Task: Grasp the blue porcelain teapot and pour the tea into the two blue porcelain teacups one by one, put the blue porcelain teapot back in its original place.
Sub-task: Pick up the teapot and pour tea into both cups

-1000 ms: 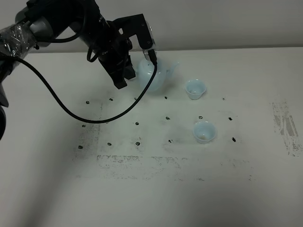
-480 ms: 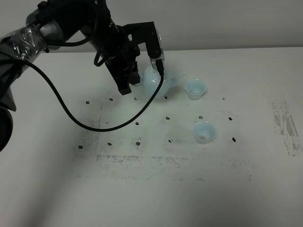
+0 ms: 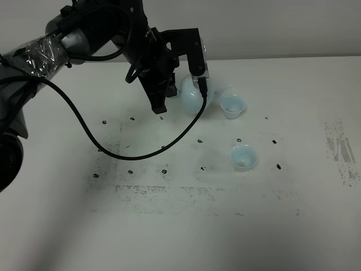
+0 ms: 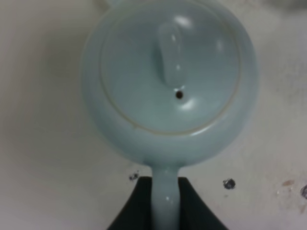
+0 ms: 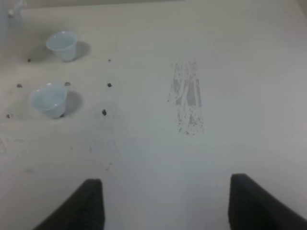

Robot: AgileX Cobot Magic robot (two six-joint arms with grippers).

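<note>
The pale blue porcelain teapot (image 3: 193,101) hangs from my left gripper (image 3: 176,90), its spout reaching the rim of the far teacup (image 3: 232,105). The near teacup (image 3: 243,157) stands apart, closer to the table's front. In the left wrist view I look down on the teapot (image 4: 168,81) and its knobbed lid, and my left gripper (image 4: 165,203) is shut on the loop handle, one black finger on each side. The right wrist view shows my right gripper (image 5: 168,206) open over bare table, well clear of the far teacup (image 5: 62,45) and the near teacup (image 5: 49,99).
Black dot marks form a grid on the white table (image 3: 169,226). A scuffed grey patch (image 3: 341,149) lies at the right. The left arm's black cable (image 3: 113,149) loops down close to the table left of the teapot.
My left arm has carried the teapot to the right, from beside the dot grid's back row up to the far teacup. Both cups have stayed where they were.
</note>
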